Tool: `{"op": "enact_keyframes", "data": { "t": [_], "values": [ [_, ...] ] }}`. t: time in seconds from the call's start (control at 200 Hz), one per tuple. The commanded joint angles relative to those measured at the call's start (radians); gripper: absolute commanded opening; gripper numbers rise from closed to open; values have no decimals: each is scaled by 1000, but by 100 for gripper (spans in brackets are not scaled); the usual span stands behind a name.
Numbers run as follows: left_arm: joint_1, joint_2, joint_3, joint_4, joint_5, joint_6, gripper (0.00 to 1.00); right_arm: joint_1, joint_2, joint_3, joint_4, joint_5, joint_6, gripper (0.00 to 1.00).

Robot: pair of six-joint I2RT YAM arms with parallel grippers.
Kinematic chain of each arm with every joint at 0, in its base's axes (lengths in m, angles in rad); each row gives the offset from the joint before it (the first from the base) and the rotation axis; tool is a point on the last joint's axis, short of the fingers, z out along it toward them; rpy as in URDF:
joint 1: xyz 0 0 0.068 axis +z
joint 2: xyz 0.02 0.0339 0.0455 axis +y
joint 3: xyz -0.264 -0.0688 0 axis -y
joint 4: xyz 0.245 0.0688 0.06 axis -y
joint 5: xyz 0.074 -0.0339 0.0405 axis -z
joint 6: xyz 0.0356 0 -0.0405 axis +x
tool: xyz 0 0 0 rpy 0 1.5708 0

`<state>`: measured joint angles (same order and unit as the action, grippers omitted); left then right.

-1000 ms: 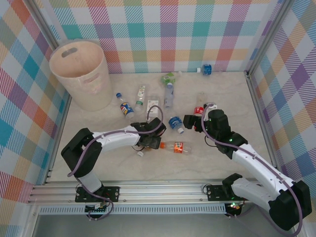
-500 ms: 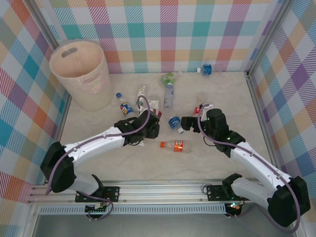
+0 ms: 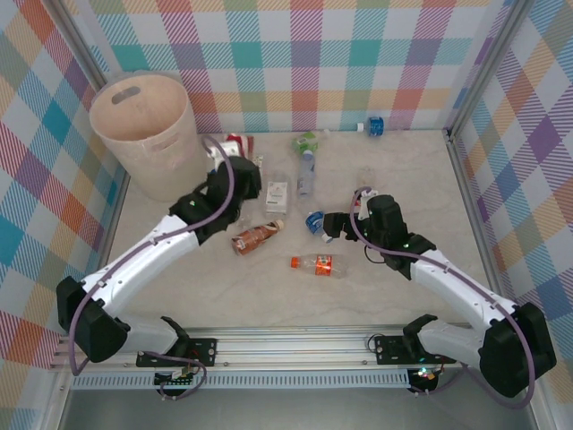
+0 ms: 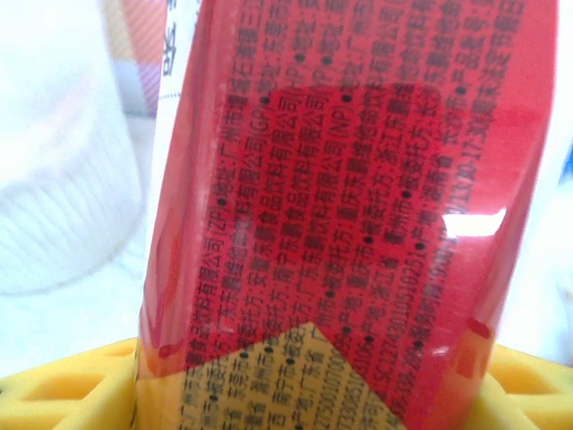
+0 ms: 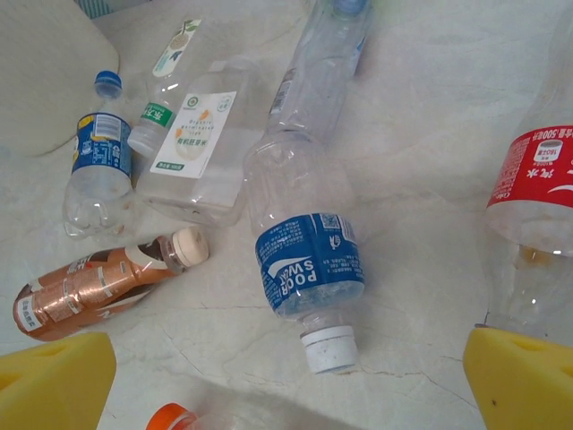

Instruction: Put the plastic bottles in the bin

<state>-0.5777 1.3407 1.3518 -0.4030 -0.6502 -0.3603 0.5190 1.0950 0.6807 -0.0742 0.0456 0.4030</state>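
Observation:
My left gripper is raised beside the beige bin, a little to the right of its wall. It is shut on a red-labelled plastic bottle, and the yellow pads press that bottle from both sides. My right gripper is open well above the table. A blue-labelled bottle with a white cap lies right ahead of it, cap toward me. Between the arms lie a brown bottle and an orange-labelled bottle.
More bottles lie scattered: a white-labelled clear one, a blue-capped one, a red-labelled one to the right, a green one and a blue one by the back wall. Checked walls enclose the table.
The left arm has lifted the red-labelled bottle off the table and swung it back-left toward the bin. The brown bottle now lies in the open. The right gripper edged left.

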Motion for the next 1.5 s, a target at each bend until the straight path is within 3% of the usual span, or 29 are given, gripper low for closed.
{"op": "enact_keyframes", "data": {
  "t": [0.0,0.27,0.495,0.63,1.085,1.265,1.495],
  "values": [
    [110,27,61,70,-3,19,58,7,-24,27,41,21,-1,100],
    [287,106,258,163,44,55,57,6,-86,3,20,52,-9,100],
    [395,119,228,396,-12,97,57,6,-87,9,16,59,-18,100],
    [467,181,271,420,-31,84,58,6,-80,13,14,58,-21,100],
    [583,484,579,134,-46,-29,58,6,-47,51,-33,69,-29,100],
    [590,644,790,-141,-114,-88,59,6,-40,53,-38,83,-24,100],
    [602,787,1004,-392,-111,-177,71,5,-30,62,-52,81,-24,100]
  ]
}}
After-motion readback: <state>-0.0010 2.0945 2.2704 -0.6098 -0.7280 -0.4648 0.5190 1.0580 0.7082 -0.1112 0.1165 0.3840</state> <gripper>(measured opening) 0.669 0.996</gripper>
